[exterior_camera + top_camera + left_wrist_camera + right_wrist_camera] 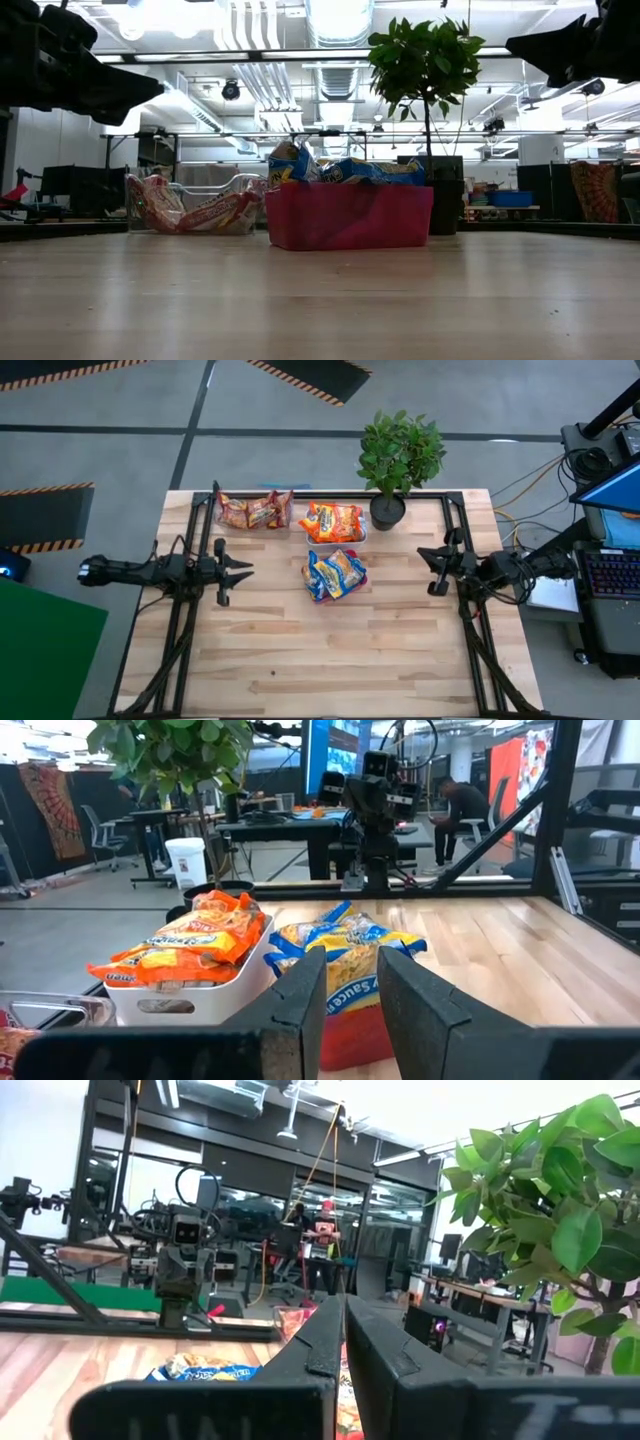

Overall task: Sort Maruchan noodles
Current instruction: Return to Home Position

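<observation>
Sorting looks finished - both arms are parked at the sides of the table (pixel 300 660).

The Maruchan noodles (pixel 345 170) all lie in three bins at the far middle of the table: the orange packs (pixel 334 520) in the white bin (pixel 230 990), the blue-and-yellow packs (pixel 335 573) in the red bin (pixel 345 218), and the reddish packs (pixel 255 510) in the clear bin (pixel 205 188). No pack lies loose on the wood. The step in hand seems to be the return to rest, and the next move probably asks only for settling the arms, not for any grasp. The left tool (pixel 240 568) hangs well apart from the bins, its fingers a little apart and holding nothing. The right tool (pixel 430 570) hangs near the potted plant (pixel 400 455), its fingers pressed together with nothing between them.
</observation>
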`<action>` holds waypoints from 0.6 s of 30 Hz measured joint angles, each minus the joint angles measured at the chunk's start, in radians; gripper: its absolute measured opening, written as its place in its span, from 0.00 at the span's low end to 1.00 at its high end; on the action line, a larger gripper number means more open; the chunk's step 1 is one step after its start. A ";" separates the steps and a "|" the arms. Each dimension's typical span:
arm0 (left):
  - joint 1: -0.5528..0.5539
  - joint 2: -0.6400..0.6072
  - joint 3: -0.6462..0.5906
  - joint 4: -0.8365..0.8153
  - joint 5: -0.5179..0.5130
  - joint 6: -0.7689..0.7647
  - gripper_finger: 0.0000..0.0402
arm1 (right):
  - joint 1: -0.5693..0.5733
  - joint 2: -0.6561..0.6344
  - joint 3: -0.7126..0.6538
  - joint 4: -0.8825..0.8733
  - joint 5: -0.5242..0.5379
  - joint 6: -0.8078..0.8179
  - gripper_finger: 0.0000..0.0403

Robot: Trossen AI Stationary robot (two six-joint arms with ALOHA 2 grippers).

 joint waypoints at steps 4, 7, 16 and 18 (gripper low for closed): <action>0.000 0.002 0.000 0.001 0.000 0.000 0.19 | 0.000 0.004 0.000 0.000 0.000 0.000 0.02; 0.000 0.005 0.000 0.000 0.000 0.000 0.19 | 0.000 0.007 0.000 0.001 0.000 0.000 0.02; 0.000 0.013 0.000 0.002 0.000 0.000 0.19 | 0.000 0.010 0.000 0.001 0.000 0.000 0.02; 0.000 0.014 0.000 0.001 0.000 0.000 0.19 | 0.000 0.010 0.000 0.002 0.000 0.000 0.02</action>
